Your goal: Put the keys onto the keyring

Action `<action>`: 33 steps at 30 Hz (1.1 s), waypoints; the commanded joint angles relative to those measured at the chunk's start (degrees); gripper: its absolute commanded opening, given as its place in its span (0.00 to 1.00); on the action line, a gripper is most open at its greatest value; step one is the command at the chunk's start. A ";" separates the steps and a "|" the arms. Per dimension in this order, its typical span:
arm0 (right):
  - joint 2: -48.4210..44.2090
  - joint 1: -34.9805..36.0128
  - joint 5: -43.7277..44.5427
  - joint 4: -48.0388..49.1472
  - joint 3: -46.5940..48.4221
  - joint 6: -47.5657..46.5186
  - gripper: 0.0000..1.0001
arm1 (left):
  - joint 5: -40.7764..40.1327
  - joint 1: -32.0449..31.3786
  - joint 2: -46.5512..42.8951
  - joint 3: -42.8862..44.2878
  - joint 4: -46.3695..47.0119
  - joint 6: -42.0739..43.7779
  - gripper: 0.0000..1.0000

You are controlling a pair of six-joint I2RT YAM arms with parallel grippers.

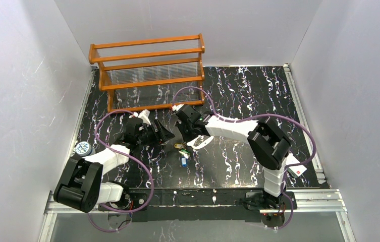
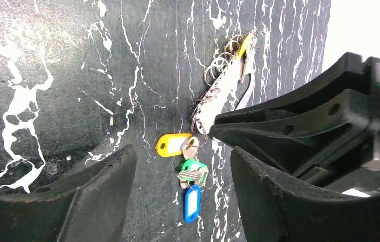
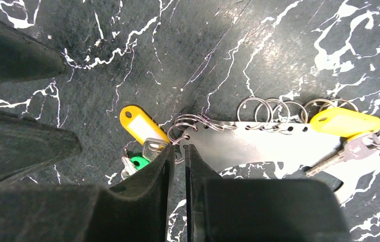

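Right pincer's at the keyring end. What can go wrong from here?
The right pincer is shut on nothing just above the tip of the keyring; a thin edge grip there may slip or swing on lifting. Its fingers crowd the loose yellow key and green key, which could get dragged. The open left pincer sits close by, so the arms might collide.
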 commanded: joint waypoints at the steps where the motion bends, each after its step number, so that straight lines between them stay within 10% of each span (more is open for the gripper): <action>1: -4.19 -1.18 0.00 -0.16 -0.15 -0.71 0.22 | -0.85 0.11 -1.65 0.73 -3.62 3.39 0.67; 33: -5.79 -14.92 -33.35 11.94 -20.27 1.50 0.55 | 4.87 -1.06 2.78 0.27 4.09 1.43 0.65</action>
